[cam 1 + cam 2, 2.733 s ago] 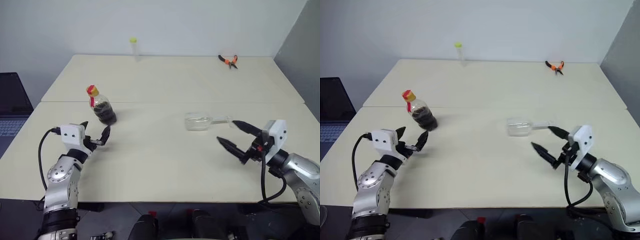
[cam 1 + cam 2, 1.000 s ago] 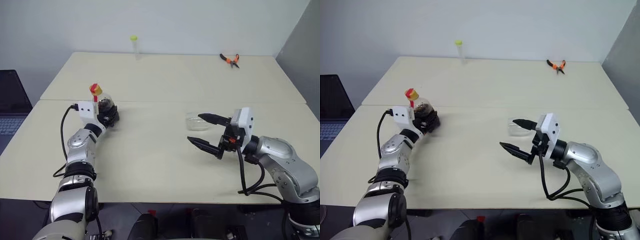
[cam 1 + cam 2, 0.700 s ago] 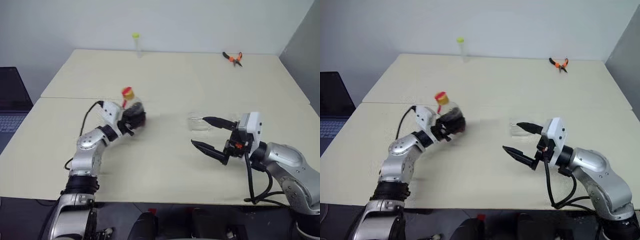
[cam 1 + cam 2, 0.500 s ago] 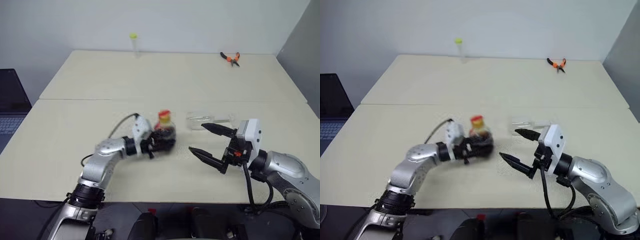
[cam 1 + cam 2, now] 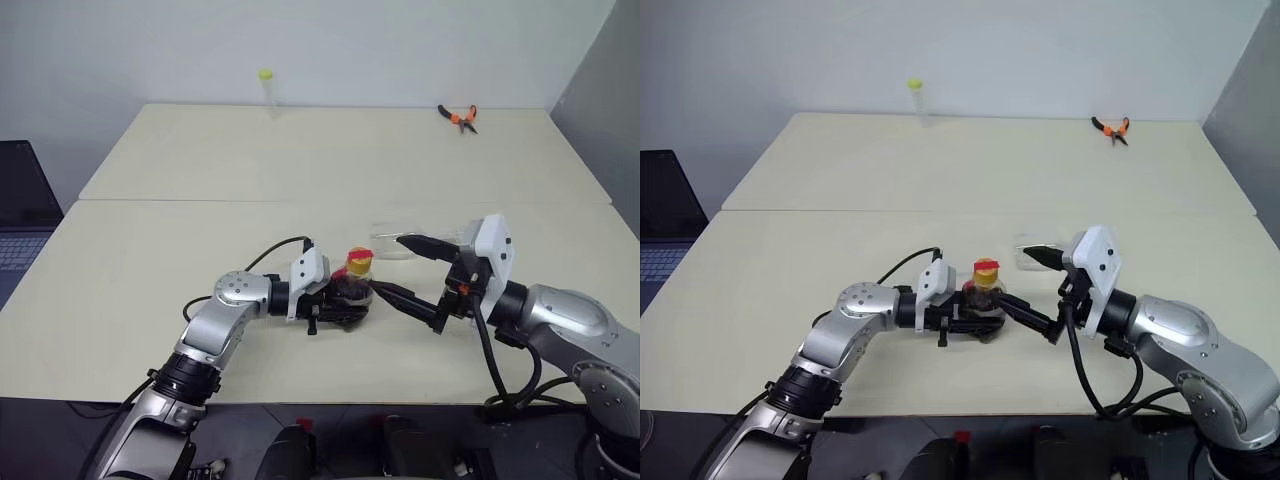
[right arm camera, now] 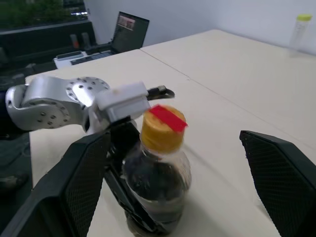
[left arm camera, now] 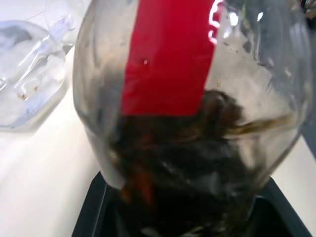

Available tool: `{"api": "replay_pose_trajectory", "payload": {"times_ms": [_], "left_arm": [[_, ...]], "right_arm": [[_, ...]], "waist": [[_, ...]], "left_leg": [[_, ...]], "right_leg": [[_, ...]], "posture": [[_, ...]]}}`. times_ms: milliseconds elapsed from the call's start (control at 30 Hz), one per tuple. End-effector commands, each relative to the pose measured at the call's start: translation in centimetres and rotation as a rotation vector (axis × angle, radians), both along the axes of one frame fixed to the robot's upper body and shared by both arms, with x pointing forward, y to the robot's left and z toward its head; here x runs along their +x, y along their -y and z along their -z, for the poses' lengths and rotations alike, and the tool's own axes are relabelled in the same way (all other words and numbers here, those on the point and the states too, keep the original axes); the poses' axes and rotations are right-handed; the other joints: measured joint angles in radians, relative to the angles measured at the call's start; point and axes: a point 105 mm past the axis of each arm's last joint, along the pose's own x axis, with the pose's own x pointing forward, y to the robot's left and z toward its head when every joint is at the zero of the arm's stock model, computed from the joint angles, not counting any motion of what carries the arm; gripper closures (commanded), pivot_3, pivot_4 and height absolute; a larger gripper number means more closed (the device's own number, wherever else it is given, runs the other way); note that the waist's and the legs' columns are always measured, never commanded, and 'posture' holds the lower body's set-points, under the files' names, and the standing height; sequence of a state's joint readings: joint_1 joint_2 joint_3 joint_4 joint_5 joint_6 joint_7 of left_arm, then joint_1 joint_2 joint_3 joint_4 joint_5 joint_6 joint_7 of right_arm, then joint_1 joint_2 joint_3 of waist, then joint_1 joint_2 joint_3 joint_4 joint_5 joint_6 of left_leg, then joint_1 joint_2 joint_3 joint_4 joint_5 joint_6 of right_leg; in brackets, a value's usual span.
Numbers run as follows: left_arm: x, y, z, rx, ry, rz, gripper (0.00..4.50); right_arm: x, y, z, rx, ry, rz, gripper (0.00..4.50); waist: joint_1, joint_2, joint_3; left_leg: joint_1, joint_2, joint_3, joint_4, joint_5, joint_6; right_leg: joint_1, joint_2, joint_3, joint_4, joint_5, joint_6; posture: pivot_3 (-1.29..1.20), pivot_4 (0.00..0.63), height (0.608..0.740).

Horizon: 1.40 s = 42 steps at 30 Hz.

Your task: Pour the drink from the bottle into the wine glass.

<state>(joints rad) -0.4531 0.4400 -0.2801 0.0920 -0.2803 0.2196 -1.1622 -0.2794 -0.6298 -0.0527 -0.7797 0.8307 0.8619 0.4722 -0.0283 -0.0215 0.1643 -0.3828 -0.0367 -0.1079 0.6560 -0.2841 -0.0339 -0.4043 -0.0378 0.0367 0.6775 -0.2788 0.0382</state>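
Upright bottle (image 5: 983, 293), yellow cap (image 5: 985, 267) up

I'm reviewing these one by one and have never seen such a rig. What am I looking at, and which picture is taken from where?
Two pictures come from the head of a two-armed humanoid robot, looking down over a table; the other two come from its wrists. The left gripper holds the bottle of dark drink, upright, cap on. The right gripper stands open just short of the cap. The wine glass lies on its side behind. At the far edge stand a capped tube and pliers.
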Motion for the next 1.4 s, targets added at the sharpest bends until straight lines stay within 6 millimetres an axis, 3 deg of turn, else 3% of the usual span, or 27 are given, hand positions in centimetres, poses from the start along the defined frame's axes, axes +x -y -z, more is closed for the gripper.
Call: {"api": "replay_pose_trajectory", "payload": {"times_ms": [33, 267, 500, 800, 833, 1033, 1133, 1400], "left_arm": [[0.3, 0.8, -1.2, -0.015, 0.075, 0.026, 2.95], [0.8, 1.1, -1.3, -0.02, 0.102, 0.015, 3.02], [1.0, 1.3, -1.4, -0.025, 0.117, 0.006, 3.08], [1.1, 1.3, -1.4, -0.022, 0.122, 0.004, 3.18], [1.1, 1.4, -1.5, -0.023, 0.124, 0.004, 3.19], [0.9, 1.6, -1.6, -0.03, 0.124, 0.014, 3.4], [-0.1, 1.8, -1.9, -0.038, 0.106, 0.071, 3.46], [-2.1, 2.5, -2.3, -0.049, 0.093, 0.154, 3.51]], "right_arm": [[-0.2, -0.5, -0.6, -0.026, 0.011, -0.023, 0.0], [1.9, -0.7, 0.1, -0.067, -0.001, 0.049, 0.0], [2.3, -0.8, -0.2, -0.054, 0.012, 0.043, 0.0], [2.0, -1.6, -0.5, -0.05, 0.013, 0.006, 3.12], [2.0, -1.7, -0.5, -0.054, 0.012, 0.008, 3.23], [2.2, -1.7, -0.8, -0.065, 0.027, -0.001, 3.23], [2.4, -1.1, -1.4, -0.093, 0.066, -0.126, 3.23], [4.7, 1.2, -0.3, -0.384, 0.085, -0.405, 3.23]], "waist": [[0.0, 0.0, 0.0], [0.0, 0.0, 0.0], [0.0, 0.0, 0.0], [0.0, 0.0, 0.0], [0.0, 0.0, 0.0], [0.0, 0.0, 0.0], [-0.001, 0.0, 0.0], [-0.005, 0.001, 0.001]], "left_leg": [[-0.001, 0.0, 0.0, 0.001, 0.0, 0.0], [-0.001, 0.0, -0.001, 0.003, 0.0, 0.0], [-0.001, -0.001, 0.0, 0.003, 0.0, 0.0], [-0.001, -0.001, -0.001, 0.004, 0.0, 0.0], [-0.001, -0.001, -0.001, 0.004, 0.0, 0.0], [-0.001, -0.001, -0.001, 0.004, 0.0, 0.0], [-0.001, -0.001, 0.0, 0.004, 0.0, 0.0], [-0.001, -0.001, 0.001, 0.005, -0.001, 0.001]], "right_leg": [[0.0, 0.0, 0.0, 0.001, 0.0, 0.0], [0.0, 0.0, 0.0, 0.001, 0.0, 0.0], [0.0, 0.0, 0.0, 0.001, 0.0, 0.0], [0.0, 0.0, 0.0, 0.002, 0.0, 0.0], [0.0, 0.0, 0.0, 0.002, 0.0, 0.0], [0.0, 0.0, 0.0, 0.002, 0.0, 0.0], [0.0, 0.0, -0.001, 0.002, 0.0, 0.0], [0.0, 0.0, -0.003, 0.002, 0.0, 0.0]], "posture": [[0.0, 0.15, 0.74], [0.0, 0.15, 0.74], [0.0, 0.15, 0.74], [0.0, 0.15, 0.74], [0.0, 0.15, 0.74], [0.0, 0.15, 0.74], [0.0, 0.15, 0.74], [0.0, 0.15, 0.74]]}}
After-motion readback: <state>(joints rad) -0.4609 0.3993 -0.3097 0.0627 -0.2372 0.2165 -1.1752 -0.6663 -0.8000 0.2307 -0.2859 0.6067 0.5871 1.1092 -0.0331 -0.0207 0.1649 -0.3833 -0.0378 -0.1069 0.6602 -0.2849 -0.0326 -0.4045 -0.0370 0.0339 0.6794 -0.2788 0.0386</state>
